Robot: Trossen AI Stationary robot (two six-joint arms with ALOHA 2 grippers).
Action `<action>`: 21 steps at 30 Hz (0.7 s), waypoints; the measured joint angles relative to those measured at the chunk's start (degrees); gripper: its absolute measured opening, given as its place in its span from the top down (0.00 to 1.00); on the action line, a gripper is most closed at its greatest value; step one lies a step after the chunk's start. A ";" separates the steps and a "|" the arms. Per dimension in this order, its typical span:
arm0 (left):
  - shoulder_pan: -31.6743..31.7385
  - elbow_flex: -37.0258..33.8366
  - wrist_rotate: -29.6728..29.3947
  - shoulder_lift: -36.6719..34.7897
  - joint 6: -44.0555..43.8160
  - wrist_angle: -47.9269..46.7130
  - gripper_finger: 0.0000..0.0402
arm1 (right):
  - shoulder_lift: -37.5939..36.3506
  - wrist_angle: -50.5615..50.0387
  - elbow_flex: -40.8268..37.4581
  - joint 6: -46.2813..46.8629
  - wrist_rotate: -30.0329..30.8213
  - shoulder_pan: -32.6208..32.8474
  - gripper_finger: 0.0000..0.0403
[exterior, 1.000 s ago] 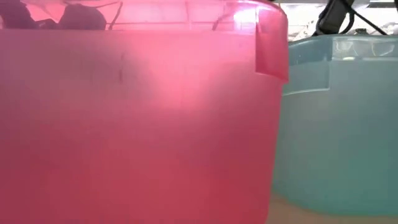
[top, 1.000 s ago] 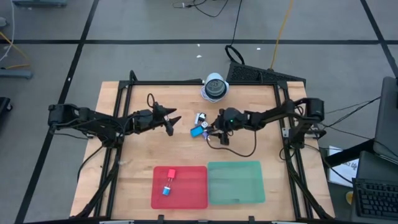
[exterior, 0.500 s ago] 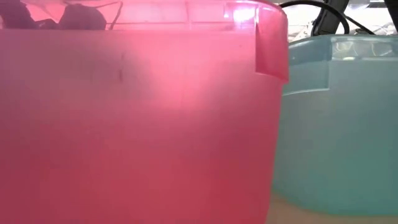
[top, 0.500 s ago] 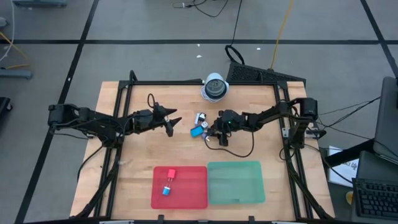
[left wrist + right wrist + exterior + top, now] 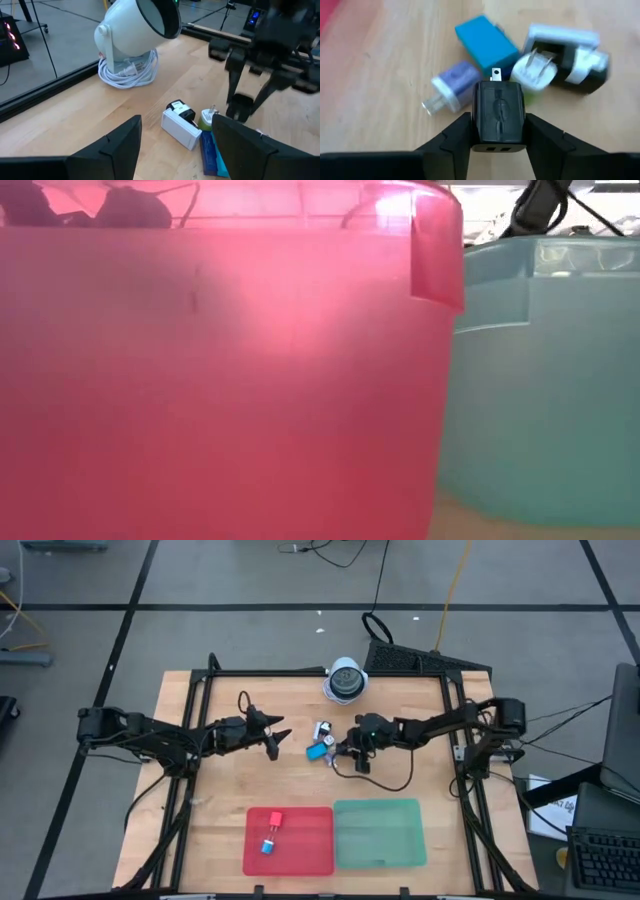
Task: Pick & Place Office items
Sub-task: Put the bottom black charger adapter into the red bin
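At worktop [image 5: 220, 790] centre-left, left gripper [image 5: 278, 736] hovers with fingers spread and empty; right gripper [image 5: 498, 131] fingers clasp the black charger [image 5: 499, 115] by its flat sides above the cluster. Judged light, rigid, smooth: grip the broad faces, not the prongs.

- Your high view looks straight down on the whole table [image 5: 220, 780], with floor all round it.
- Your low view sits at table height, pressed up against the red tray [image 5: 200, 380] and green tray [image 5: 540, 380], which fill its frame.
- Your left wrist view looks low across the wood at the white lamp [image 5: 135, 30], upper left.
- Your right wrist view looks down closely on the small plugs [image 5: 485, 42]; the high view shares them at centre.
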 joint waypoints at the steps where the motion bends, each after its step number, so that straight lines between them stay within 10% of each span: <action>1: 0.00 0.00 0.00 0.00 0.00 -0.06 0.40 | -1.56 -1.37 0.04 -0.10 0.73 0.00 0.64; 11: 0.00 0.00 -0.02 0.00 -0.02 -0.02 0.40 | -17.76 -11.33 -2.92 -0.91 7.32 0.23 0.65; 21: 0.00 0.00 0.30 0.00 -3.03 1.25 0.40 | -26.00 -0.03 -14.93 0.50 11.88 1.44 0.65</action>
